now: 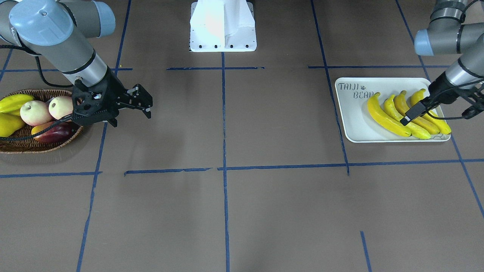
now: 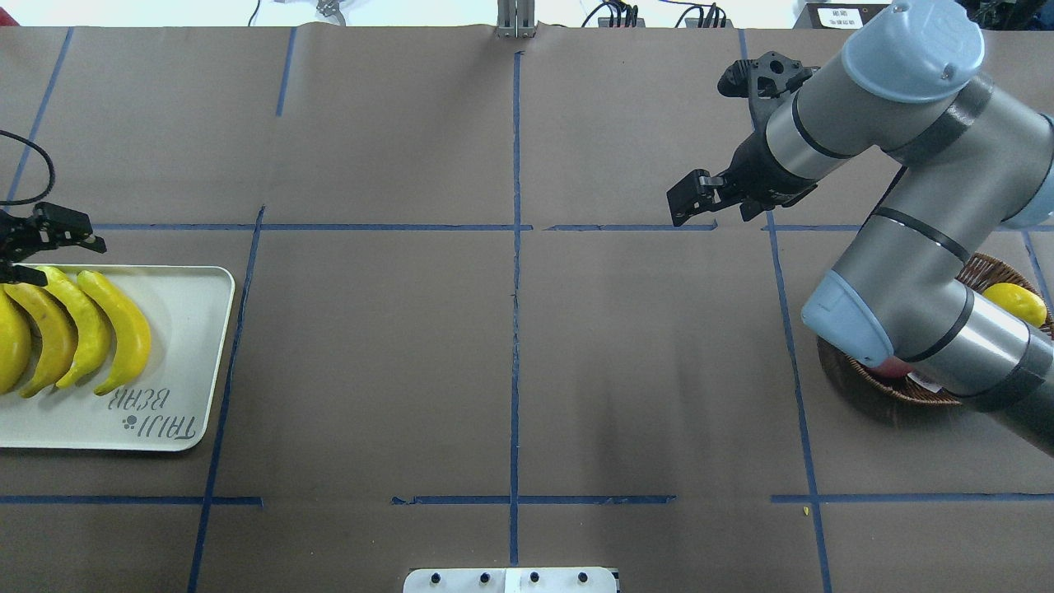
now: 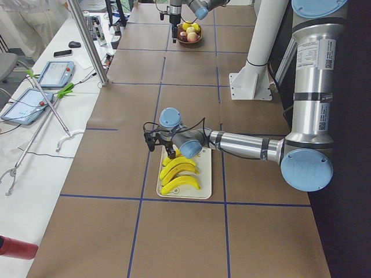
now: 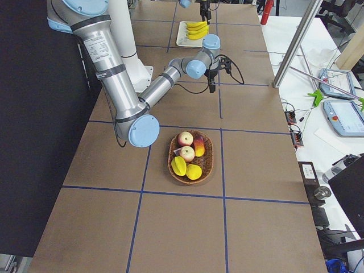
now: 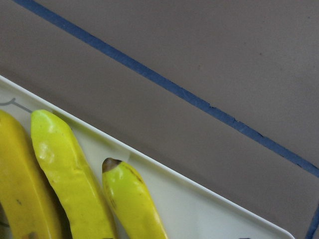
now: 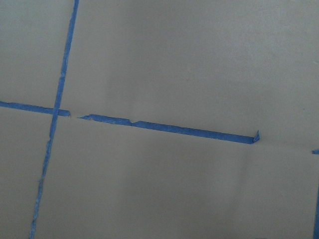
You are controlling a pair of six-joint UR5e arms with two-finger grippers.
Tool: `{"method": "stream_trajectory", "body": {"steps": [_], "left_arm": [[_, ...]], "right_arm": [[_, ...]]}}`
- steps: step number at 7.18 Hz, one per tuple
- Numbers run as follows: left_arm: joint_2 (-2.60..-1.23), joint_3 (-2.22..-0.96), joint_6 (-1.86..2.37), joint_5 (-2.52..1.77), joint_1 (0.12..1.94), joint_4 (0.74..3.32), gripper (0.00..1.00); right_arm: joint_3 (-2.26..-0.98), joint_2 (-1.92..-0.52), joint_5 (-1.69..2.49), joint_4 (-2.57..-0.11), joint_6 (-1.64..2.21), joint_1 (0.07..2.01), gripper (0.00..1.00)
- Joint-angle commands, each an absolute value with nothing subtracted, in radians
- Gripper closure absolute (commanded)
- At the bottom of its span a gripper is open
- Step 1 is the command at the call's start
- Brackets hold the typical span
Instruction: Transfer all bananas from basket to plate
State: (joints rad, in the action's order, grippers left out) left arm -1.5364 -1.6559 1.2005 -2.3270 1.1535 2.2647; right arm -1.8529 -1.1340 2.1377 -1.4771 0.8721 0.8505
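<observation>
Bananas [image 1: 389,118] on plate [image 1: 351,121], partly behind released left pincer [image 2: 66,257]; right pincer [image 1: 130,115] released, arm [image 2: 897,329] hiding most of basket [image 2: 856,389].

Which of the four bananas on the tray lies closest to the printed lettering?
The bright yellow banana at the end of the row nearest the middle of the table. It lies beside the lettering; the other three lie beyond it.

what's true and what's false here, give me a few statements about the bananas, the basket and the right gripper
1. Four bananas lie side by side on the plate. True.
2. One banana is left in the basket. False: it holds only other fruits.
3. The right gripper grips a fruit. False: it is open and empty.
4. The plate is printed TAIJI BEAR. True.
</observation>
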Motion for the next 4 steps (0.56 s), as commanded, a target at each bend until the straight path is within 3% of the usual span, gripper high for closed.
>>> {"method": "stream_trajectory", "body": {"steps": [1,4], "left_arm": [[-1.464,-1.663,0.756,-2.398,1.258,2.253,0.00],[-1.451,-1.674,0.103,-2.395,1.377,1.843,0.00]], "right_arm": [[-1.853,-1.149,2.147,-1.520,0.786,0.888,0.00],[-1.887,-1.204,2.152,-1.685,0.475,0.995,0.00]]}}
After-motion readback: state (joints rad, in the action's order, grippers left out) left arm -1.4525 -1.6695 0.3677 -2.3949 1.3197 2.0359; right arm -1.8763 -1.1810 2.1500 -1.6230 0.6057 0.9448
